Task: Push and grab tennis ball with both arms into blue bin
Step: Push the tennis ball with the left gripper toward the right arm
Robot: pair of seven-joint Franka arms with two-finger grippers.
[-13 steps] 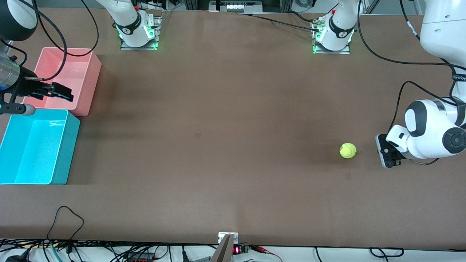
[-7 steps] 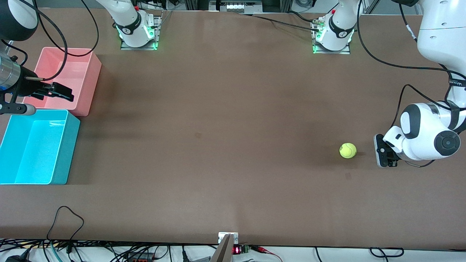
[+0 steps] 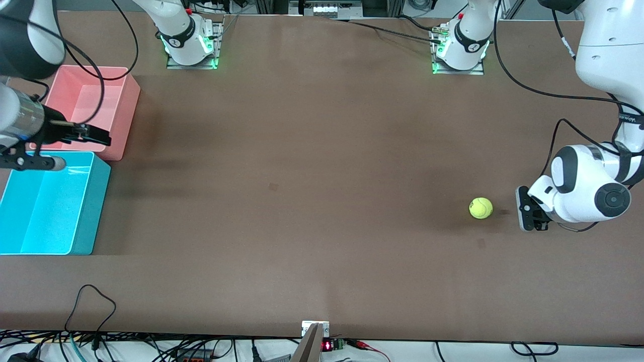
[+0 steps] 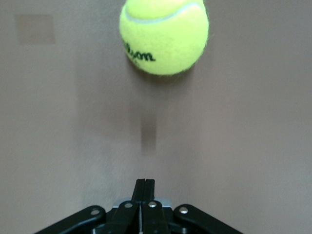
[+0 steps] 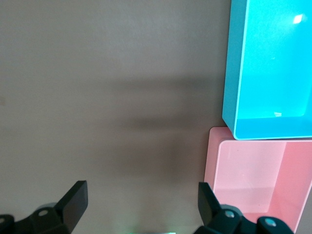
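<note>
The tennis ball is lying on the counter just beside the left claw, whose fingers are pressed together, apart from it. Well away, the right claw is hanging spread wide over the pink bin, beside the blue bin.

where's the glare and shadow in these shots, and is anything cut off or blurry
Front view: green lights glow at both arm bases; a soft shadow lies on the table beside the tennis ball. Left wrist view: the ball's top is cropped, its logo sharp, the left gripper shut. Right wrist view: a glare spot sits in the blue bin; blurred shadow bands cross the table.
</note>
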